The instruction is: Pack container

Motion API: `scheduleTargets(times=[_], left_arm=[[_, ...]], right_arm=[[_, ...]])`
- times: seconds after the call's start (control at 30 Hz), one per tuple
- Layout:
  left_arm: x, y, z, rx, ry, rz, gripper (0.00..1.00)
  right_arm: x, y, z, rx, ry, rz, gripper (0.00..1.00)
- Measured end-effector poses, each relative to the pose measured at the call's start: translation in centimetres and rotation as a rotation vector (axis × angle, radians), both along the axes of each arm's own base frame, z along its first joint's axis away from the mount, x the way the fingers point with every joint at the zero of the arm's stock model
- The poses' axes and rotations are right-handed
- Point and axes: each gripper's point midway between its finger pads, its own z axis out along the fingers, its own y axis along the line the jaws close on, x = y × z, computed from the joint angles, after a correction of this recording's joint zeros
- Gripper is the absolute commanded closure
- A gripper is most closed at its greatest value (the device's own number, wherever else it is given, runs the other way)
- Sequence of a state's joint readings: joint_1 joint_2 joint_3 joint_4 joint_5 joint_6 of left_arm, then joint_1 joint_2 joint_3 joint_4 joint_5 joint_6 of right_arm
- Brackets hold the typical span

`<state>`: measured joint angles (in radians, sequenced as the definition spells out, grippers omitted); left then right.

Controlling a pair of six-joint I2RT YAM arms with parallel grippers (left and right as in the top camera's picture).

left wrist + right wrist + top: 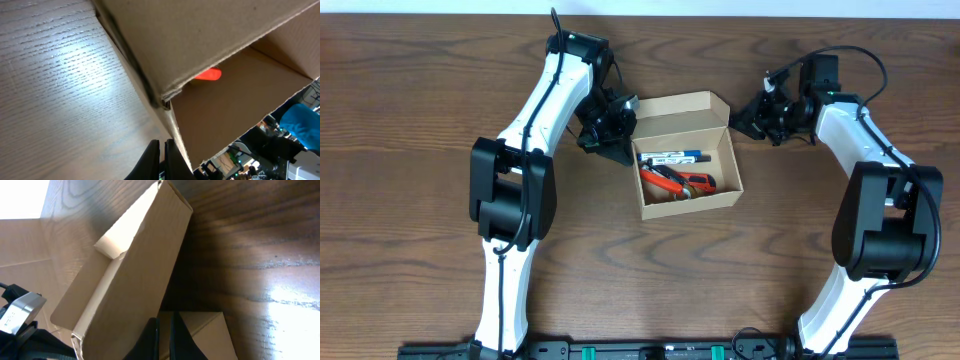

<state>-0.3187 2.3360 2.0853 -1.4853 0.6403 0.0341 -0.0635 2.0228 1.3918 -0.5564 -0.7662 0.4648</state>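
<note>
**Overhead view.** Bright, even light falls from above. The dark wooden worktop (410, 110) shows sharp grain throughout, and my arms (535, 110) cast only short, soft shadows. The open box (682, 108) is evenly lit inside.

**Left wrist view.** A broad pale glare lies on the worktop left of the box. The cardboard is very close to the lens and looks slightly soft. My left fingers (150, 161) are dark, almost silhouettes, and the background at lower right is blurred.

**Right wrist view.** The top left corner is blown out to white. A glare streak crosses the worktop at lower right, and the box shades the wood beside it. My right fingers (150, 340) are dark and out of focus.
</note>
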Motion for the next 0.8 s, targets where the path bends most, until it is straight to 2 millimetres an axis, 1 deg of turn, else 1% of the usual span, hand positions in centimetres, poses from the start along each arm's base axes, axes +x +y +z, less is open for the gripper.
scheduleTargets(times=[0.07,0.13,0.17,0.2,0.27,0.3,0.33,0.37,0.43,0.5,0.53,0.57,0.63,0.67,0.73,0.77,0.8], left_arm=[[0.1,0.2,-0.1,0.012,-0.005,-0.002,0.94],[0.2,0.5,-0.2,0.022,-0.011,-0.001,0.94],[0.4,0.8,-0.3,0.029,-0.017,0.001,0.94],[0.6,1.0,-0.4,0.035,-0.022,0.004,0.94],[1.2,1.7,-0.6,0.047,-0.036,0.016,0.94],[1.5,2.2,-0.8,0.056,-0.045,0.023,0.94],[1.9,2.7,-0.8,0.062,-0.053,0.033,0.93],[2.3,3.3,-1.0,0.069,-0.064,0.045,0.91],[2.9,4.2,-1.1,0.077,-0.074,0.065,0.83],[3.6,5.2,-1.2,0.082,-0.086,0.089,0.8],[4.0,5.6,-1.3,0.084,-0.096,0.098,0.79],[4.2,5.9,-1.3,0.085,-0.102,0.105,0.79],[4.5,6.3,-1.4,0.092,-0.106,0.114,0.82],[4.5,6.4,-1.4,0.093,-0.107,0.116,0.84],[4.6,6.2,-1.4,0.095,-0.112,0.114,0.84],[4.6,6.0,-1.4,0.094,-0.118,0.112,0.85],[4.7,5.8,-1.5,0.092,-0.124,0.11,0.86]], right_arm=[[-0.2,-0.2,-0.1,0.004,0.02,-0.01,0.65],[-0.7,-0.7,-0.3,0.006,0.042,-0.016,0.63],[-0.9,-1.0,-0.3,0.008,0.058,-0.022,0.6],[-1.2,-1.4,-0.5,0.007,0.077,-0.028,0.59],[-1.9,-2.1,-0.8,-0.002,0.113,-0.039,0.58],[-2.2,-2.4,-1.0,-0.011,0.127,-0.043,0.55],[-2.4,-2.7,-1.2,-0.019,0.138,-0.046,0.5],[-2.5,-2.8,-1.3,-0.027,0.144,-0.046,0.49],[-2.5,-3.0,-1.3,-0.038,0.142,-0.041,0.42],[-2.2,-3.1,-1.2,-0.045,0.129,-0.037,0.43],[-2.0,-3.1,-1.1,-0.048,0.124,-0.037,0.46],[-1.8,-3.1,-0.9,-0.05,0.116,-0.035,0.5],[-1.4,-3.2,-0.6,-0.054,0.102,-0.034,0.51],[-1.2,-3.3,-0.4,-0.055,0.1,-0.036,0.51],[-0.9,-3.3,0.0,-0.056,0.087,-0.037,0.49],[-0.8,-3.3,0.1,-0.057,0.084,-0.037,0.49],[-0.7,-3.3,0.2,-0.057,0.081,-0.037,0.53]])
